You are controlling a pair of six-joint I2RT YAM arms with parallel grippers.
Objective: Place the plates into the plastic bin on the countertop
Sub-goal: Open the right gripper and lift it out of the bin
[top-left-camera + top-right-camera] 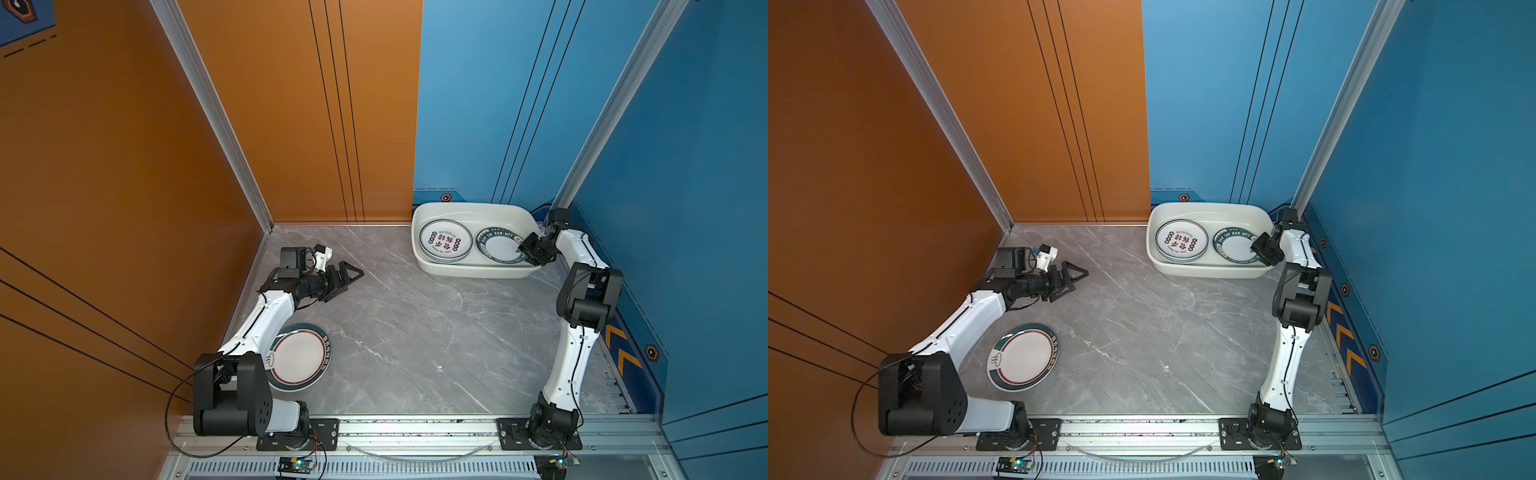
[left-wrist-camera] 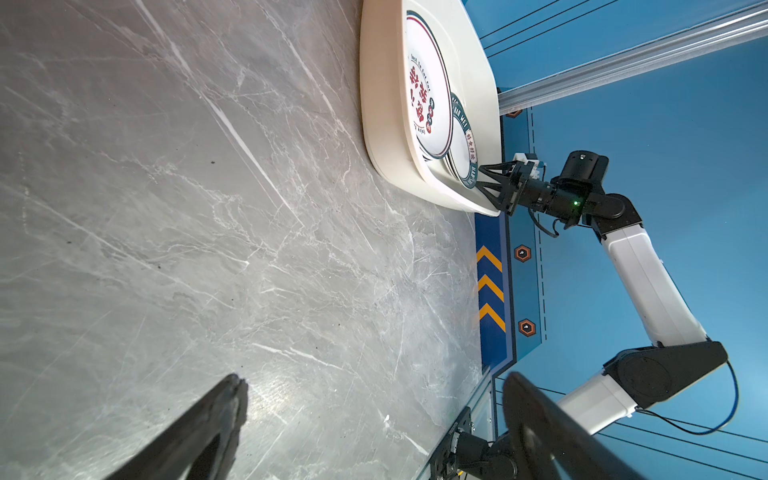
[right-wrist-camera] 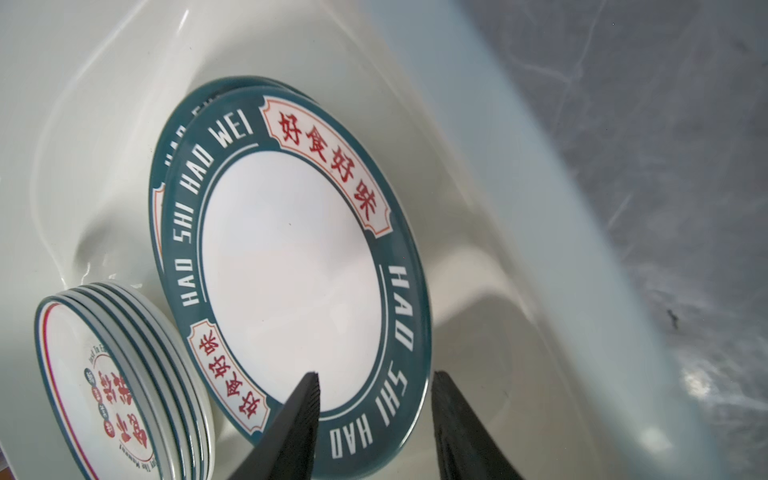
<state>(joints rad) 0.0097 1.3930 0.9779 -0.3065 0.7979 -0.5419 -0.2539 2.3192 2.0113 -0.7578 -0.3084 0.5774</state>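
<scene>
**Loose plate** (image 1: 300, 358): lies flat and face up on the table (image 1: 415, 332), near the front-left corner and well apart from the bin (image 1: 478, 271). It has a dark green rim, a thin red ring and a plain white centre. The left arm (image 1: 266, 316) overhangs one edge of it in a top view.

**Handling (judged):** stiff, glossy, and probably slick under the pads. It would likely chip if dropped. The lip sits low to the table, so the rim is the only hold: one finger under the lip and one on the green band, on the side facing the open middle.

**Bin:** back right, against the blue wall (image 1: 478, 124). The red-character stack (image 1: 445, 242) fills one half. The green-rimmed plates (image 3: 291, 270), at least two of them, fill the other. Any further plate has to go on top of a stack.

**Right tool** (image 3: 374, 386): inside the bin with its jaws partly apart, straddling the top green-rimmed plate's edge. It does not appear to be pinching the plate, and it holds nothing.

**Left tool** (image 1: 348, 281): jaws wide and empty, well above the table beyond the loose plate. It does not touch the table.

**In the way:**
- The left arm's own link lies over the loose plate.
- The right tool sits at the bin's far end.
- Nothing lies on the table between the plate and the bin.
</scene>
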